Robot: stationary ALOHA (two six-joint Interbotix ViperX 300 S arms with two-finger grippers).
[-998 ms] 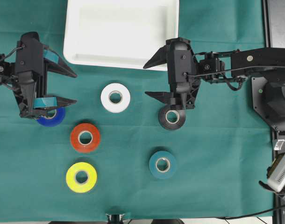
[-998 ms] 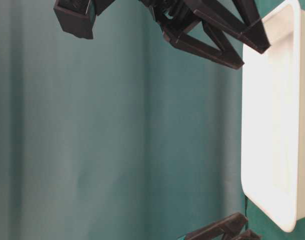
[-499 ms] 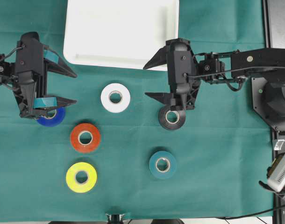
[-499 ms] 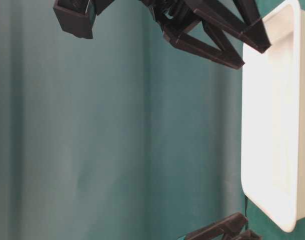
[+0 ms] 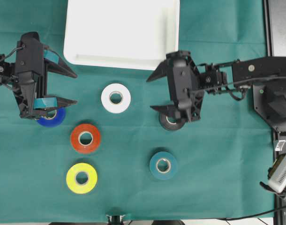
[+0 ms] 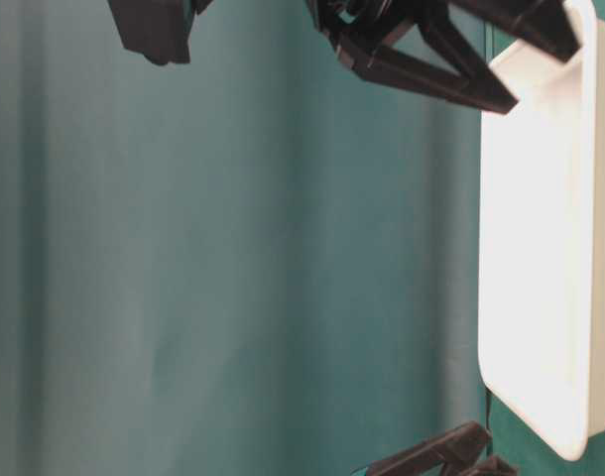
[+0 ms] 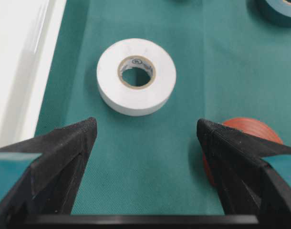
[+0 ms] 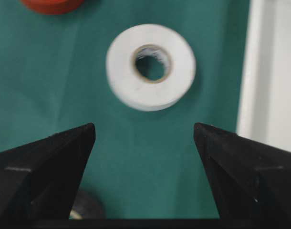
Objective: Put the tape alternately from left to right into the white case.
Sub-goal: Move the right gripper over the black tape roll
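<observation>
The yellow roll and teal roll are lying nearest on the green table, the red roll beyond. The left gripper is hovering, jaws spread, over the blue roll; the right gripper, jaws spread, is covering the black roll. The white roll is sitting between them. Farthest, the white case is holding nothing.

A green cloth covers the whole work surface, and it lies mostly flat with only a few soft folds. At the right edge of the overhead view, a dark metal frame stands beside the cloth. Near the lower right corner there is a pale ridged object, partly cut by the picture edge. The light is even and quite bright, with only soft shadows on the cloth.
</observation>
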